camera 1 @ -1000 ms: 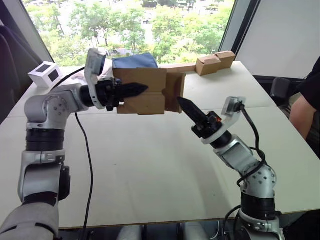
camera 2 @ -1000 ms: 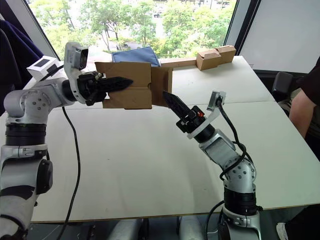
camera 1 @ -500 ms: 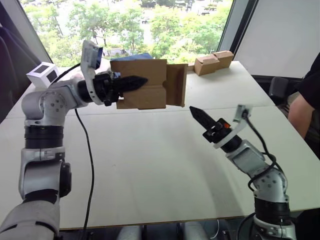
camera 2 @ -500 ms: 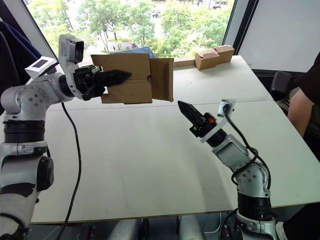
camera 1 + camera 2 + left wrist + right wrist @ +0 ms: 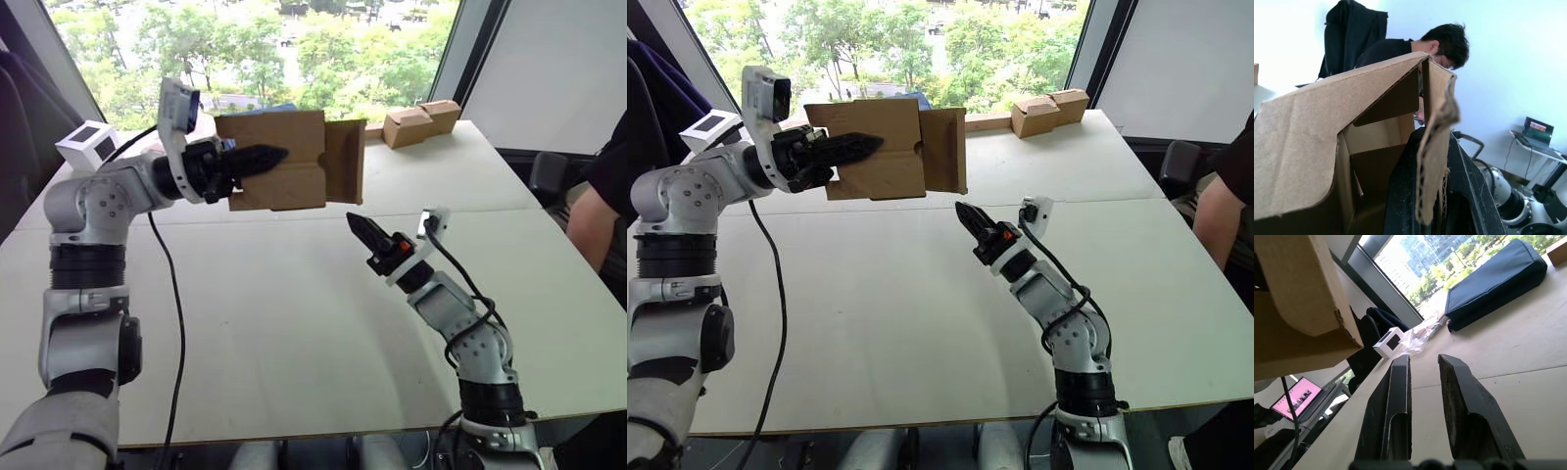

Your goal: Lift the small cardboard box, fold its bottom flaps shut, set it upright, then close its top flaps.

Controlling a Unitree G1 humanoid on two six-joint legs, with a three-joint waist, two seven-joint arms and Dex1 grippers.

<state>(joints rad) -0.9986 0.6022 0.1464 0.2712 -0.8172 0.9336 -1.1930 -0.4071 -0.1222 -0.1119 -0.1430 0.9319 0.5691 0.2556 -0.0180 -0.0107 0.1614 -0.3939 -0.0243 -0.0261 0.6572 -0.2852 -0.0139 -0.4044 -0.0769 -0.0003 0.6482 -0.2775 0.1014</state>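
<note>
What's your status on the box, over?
Left gripper clamped on small cardboard box, held above table. Right gripper empty, slightly open, below the box's side flap. Nothing in the way.

Left arm is up around shoulder height, elbow bent, forearm reaching across toward the middle, and the left gripper [image 5: 257, 159] has its jaws clamped on a wall of the small cardboard box [image 5: 284, 174], one finger inside and one outside. Right arm is bent up from the elbow, right gripper [image 5: 359, 228] pointing up-left, jaws slightly apart with nothing between them.
</note>
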